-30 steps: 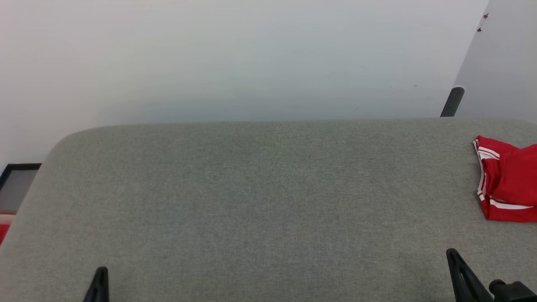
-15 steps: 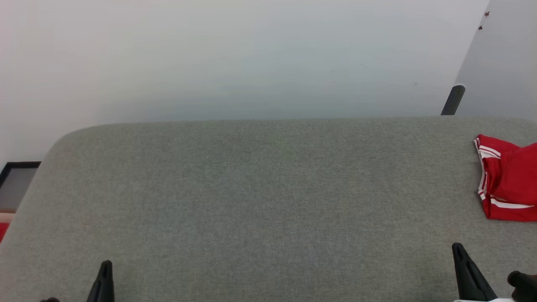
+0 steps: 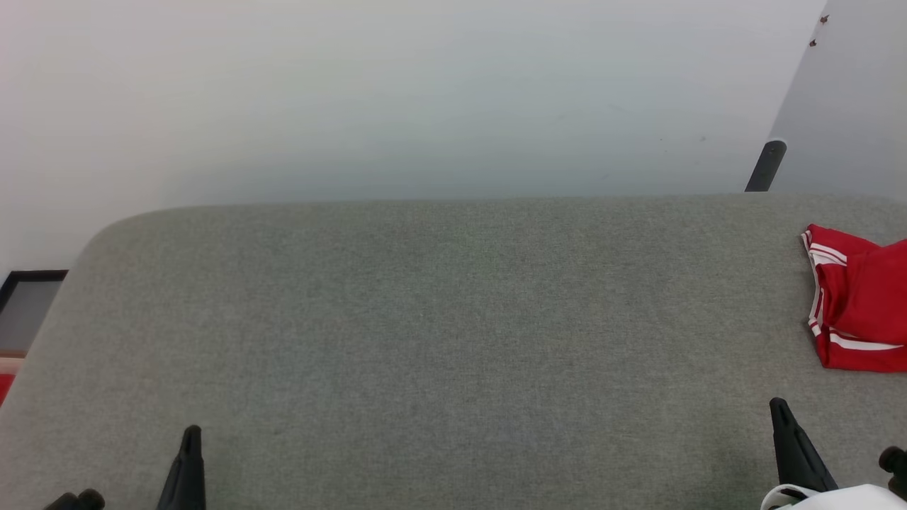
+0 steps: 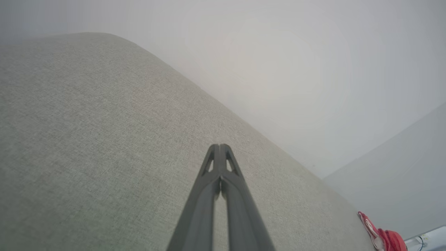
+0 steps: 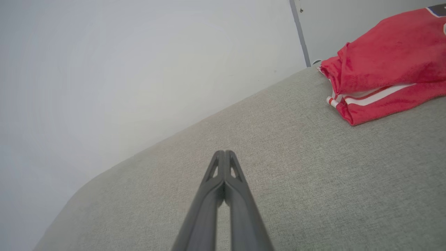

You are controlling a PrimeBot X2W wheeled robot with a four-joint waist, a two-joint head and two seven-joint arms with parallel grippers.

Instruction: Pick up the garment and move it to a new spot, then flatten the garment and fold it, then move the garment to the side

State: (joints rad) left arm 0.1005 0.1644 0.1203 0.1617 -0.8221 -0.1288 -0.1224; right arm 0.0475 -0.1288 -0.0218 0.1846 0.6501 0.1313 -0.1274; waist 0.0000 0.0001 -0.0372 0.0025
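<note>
The garment (image 3: 861,304), a red jersey with red-white striped trim, lies folded at the far right of the grey fabric table (image 3: 439,340), cut off by the head view's edge. The right wrist view has the garment (image 5: 386,62) at upper right, and the left wrist view catches a sliver of the garment (image 4: 381,235) at lower right. My left gripper (image 3: 191,433) is shut and holds nothing, low over the table's near left. My right gripper (image 3: 779,407) is shut and holds nothing, near the front right, a short way from the garment. Both show tips pressed together: the left gripper (image 4: 219,146) and the right gripper (image 5: 224,152).
A pale wall (image 3: 425,99) rises behind the table. A dark post (image 3: 765,166) stands at the table's back right. A dark-framed panel (image 3: 28,304) and a strip of red (image 3: 6,386) sit off the left edge.
Both grippers have crept a little further up the head view, with more of the right arm's white casing showing. The garment has not moved.
</note>
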